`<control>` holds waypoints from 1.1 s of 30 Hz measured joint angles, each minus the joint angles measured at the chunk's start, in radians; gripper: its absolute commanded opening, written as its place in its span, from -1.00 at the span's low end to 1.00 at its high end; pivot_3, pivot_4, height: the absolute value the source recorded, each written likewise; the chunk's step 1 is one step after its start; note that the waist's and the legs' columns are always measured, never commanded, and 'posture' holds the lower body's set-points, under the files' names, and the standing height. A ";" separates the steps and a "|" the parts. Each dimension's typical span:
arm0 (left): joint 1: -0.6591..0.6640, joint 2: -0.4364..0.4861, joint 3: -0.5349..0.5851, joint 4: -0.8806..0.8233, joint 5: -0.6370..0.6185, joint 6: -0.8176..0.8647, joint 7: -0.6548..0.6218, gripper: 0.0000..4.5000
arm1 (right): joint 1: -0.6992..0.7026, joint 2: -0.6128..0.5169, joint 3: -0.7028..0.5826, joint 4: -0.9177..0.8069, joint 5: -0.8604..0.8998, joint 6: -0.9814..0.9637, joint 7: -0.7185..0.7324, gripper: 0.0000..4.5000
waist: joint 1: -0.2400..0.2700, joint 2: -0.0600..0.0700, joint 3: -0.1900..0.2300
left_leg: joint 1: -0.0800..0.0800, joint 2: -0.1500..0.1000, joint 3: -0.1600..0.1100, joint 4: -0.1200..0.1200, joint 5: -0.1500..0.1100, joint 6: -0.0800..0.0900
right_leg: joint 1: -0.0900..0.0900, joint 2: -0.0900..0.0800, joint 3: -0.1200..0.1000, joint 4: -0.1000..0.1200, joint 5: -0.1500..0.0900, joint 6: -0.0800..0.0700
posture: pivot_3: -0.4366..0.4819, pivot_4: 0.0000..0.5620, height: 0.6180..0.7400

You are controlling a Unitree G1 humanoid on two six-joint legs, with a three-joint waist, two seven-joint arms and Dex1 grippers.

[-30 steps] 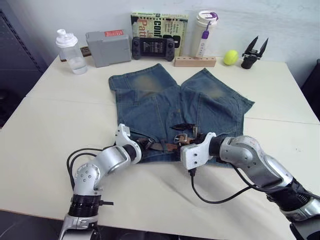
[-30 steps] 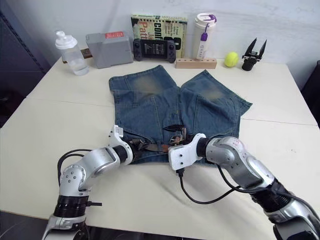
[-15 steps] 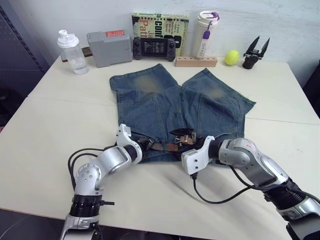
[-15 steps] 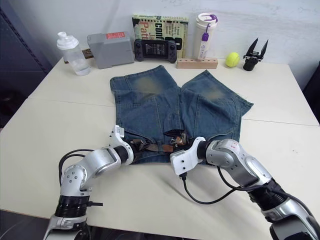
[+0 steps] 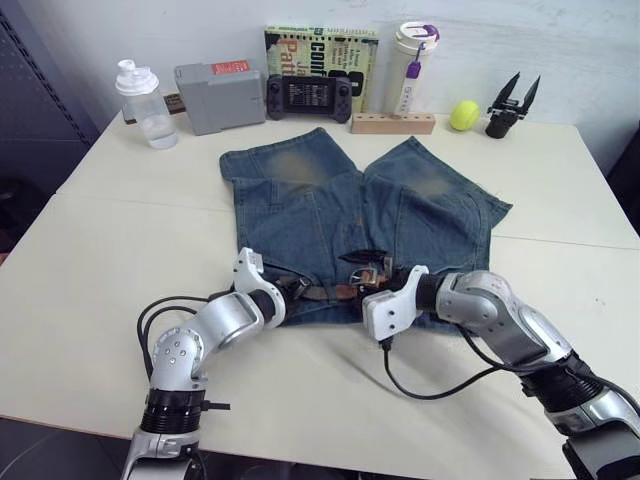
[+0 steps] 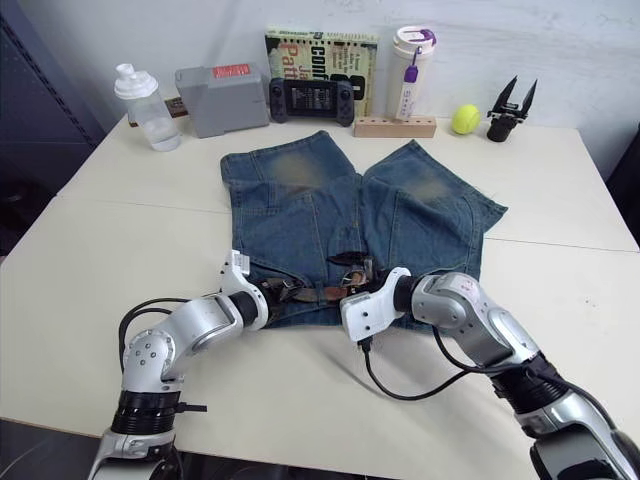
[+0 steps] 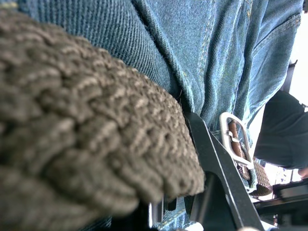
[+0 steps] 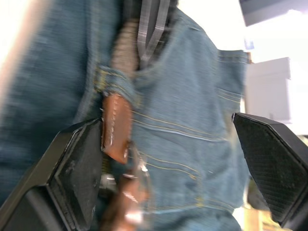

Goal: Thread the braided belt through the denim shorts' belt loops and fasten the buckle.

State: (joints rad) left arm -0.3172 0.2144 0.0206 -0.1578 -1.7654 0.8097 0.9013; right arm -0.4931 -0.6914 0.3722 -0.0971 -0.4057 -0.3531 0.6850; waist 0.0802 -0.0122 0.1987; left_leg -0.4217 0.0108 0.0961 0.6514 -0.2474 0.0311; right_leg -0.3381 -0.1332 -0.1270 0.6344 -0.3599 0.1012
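Cream table [image 5: 100, 250], denim shorts [image 5: 300, 210], bottle [image 5: 143, 90]

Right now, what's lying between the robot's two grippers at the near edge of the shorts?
In the left eye view, the shorts' waistband runs between the left gripper and right gripper, with the braided belt and its buckle on it.

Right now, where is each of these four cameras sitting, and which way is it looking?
Left eye view: on the head, looking forward and down at the denim shorts on the table; both arms show.
Right eye view: beside it, same scene, slightly shifted.
Left wrist view: on the left wrist, pressed close to the braided belt, with the buckle beyond; one black finger shows.
Right wrist view: on the right wrist, facing the waistband between its open jaws.
Both wrist views share the belt and shorts.
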 measured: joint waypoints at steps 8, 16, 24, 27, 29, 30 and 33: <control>-0.001 0.000 0.000 0.000 0.000 0.007 0.001 -1.00 | 0.000 0.008 -0.004 0.000 -0.027 -0.014 -0.020 -0.09 | 0.000 0.000 0.000 | 0.000 0.000 0.000 -0.001 0.000 0.000 | 0.000 0.000 0.000 -0.001 0.000 0.000 | -0.05 -0.47 0.25; -0.002 -0.001 0.000 0.000 0.000 0.008 0.002 -1.00 | 0.000 0.018 -0.004 0.000 -0.027 -0.036 -0.021 -0.98 | 0.000 0.000 0.000 | 0.000 0.000 0.000 -0.001 0.000 0.000 | 0.000 0.000 0.000 -0.002 0.000 0.000 | -0.05 -0.47 0.25; -0.002 -0.001 0.002 0.000 0.000 0.008 0.003 -1.00 | -0.006 0.022 -0.004 0.010 -0.032 -0.062 -0.018 -0.98 | 0.000 0.000 0.000 | 0.000 0.000 0.000 -0.002 0.000 0.000 | 0.000 0.000 0.000 -0.003 0.001 0.001 | -0.05 -0.47 0.25; -0.002 0.001 0.002 0.000 -0.006 0.010 0.003 -0.80 | -0.011 0.015 -0.004 0.025 -0.039 -0.090 -0.015 -0.99 | -0.001 0.000 0.000 | 0.000 0.000 0.000 -0.002 0.000 0.000 | 0.000 0.000 0.000 -0.003 0.001 0.001 | -0.05 -0.47 0.25; -0.001 0.021 0.002 0.002 -0.023 0.024 -0.002 -0.54 | -0.016 0.009 -0.001 0.035 -0.039 -0.111 -0.012 -1.00 | -0.002 0.000 0.000 | 0.000 0.000 0.000 -0.003 0.000 0.000 | 0.000 0.000 0.000 -0.003 0.001 0.001 | -0.05 -0.47 0.25; 0.001 0.032 0.002 0.002 -0.030 0.031 -0.006 -0.44 | -0.018 0.007 0.000 0.040 -0.039 -0.120 -0.012 -1.00 | -0.003 0.000 0.000 | 0.000 0.000 0.000 -0.003 0.000 0.000 | 0.000 0.000 0.000 -0.003 0.001 0.001 | -0.05 -0.47 0.25; 0.019 0.083 0.003 -0.003 -0.063 0.071 -0.053 -0.05 | -0.028 0.003 0.009 0.063 -0.040 -0.150 -0.010 -1.00 | -0.011 0.000 0.000 | 0.000 0.001 0.000 -0.005 0.001 -0.001 | -0.001 0.001 0.000 -0.004 0.001 0.000 | -0.05 -0.47 0.25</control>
State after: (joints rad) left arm -0.2982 0.2976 0.0240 -0.1606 -1.8282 0.8808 0.8484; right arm -0.5212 -0.6884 0.3809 -0.0342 -0.4454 -0.5032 0.6752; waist 0.0688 -0.0121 0.1986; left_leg -0.4217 0.0115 0.0963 0.6469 -0.2469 0.0302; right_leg -0.3392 -0.1320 -0.1272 0.6303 -0.3592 0.1014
